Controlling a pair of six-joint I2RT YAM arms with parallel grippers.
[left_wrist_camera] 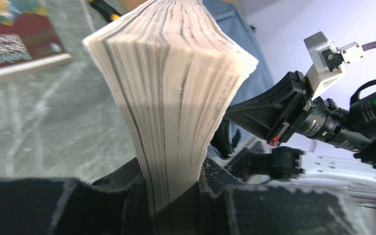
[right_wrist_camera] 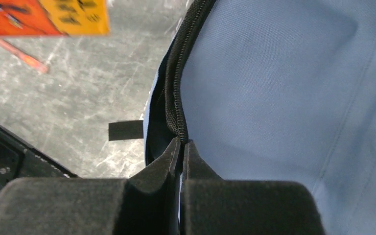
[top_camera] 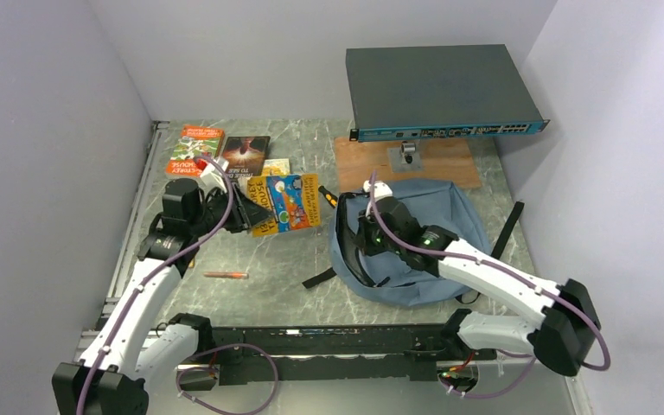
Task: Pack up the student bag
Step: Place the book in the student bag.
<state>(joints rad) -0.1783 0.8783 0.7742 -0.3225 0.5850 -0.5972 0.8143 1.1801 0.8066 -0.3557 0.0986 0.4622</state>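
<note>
marbled worktop [top_camera: 259, 294] is taking up most of the view. at the far side a flat grey box [top_camera: 437, 86] is sitting up on a little stand [top_camera: 408, 156] over a wooden board [top_camera: 450, 160]. the bag [top_camera: 445, 207] is lying flat on the right half of the worktop, just in front of the board, with its zippered opening facing left and black straps [top_camera: 510, 226] trailing out at the sides. the right gripper [top_camera: 363, 238] is reaching across it to that left rim. in the wrist view its fingers [right_wrist_camera: 159, 169] are squeezing fully together on the black zipper edge, so it's pinching the bag there. the left gripper [top_camera: 240, 207] is sitting left of the bag and clamping a thick book [top_camera: 287, 203] by its page edge. the yellow and blue cover is showing from above, and the pages are fanning out past the jaws. in the far left corner an orange book [top_camera: 194, 149] and a dark book [top_camera: 245, 154] are lying side by side. a yellow-handled screwdriver [top_camera: 328, 196] is lying just off the bag's far left edge, and an orange pen [top_camera: 226, 275] is lying on its own near the left arm.
</note>
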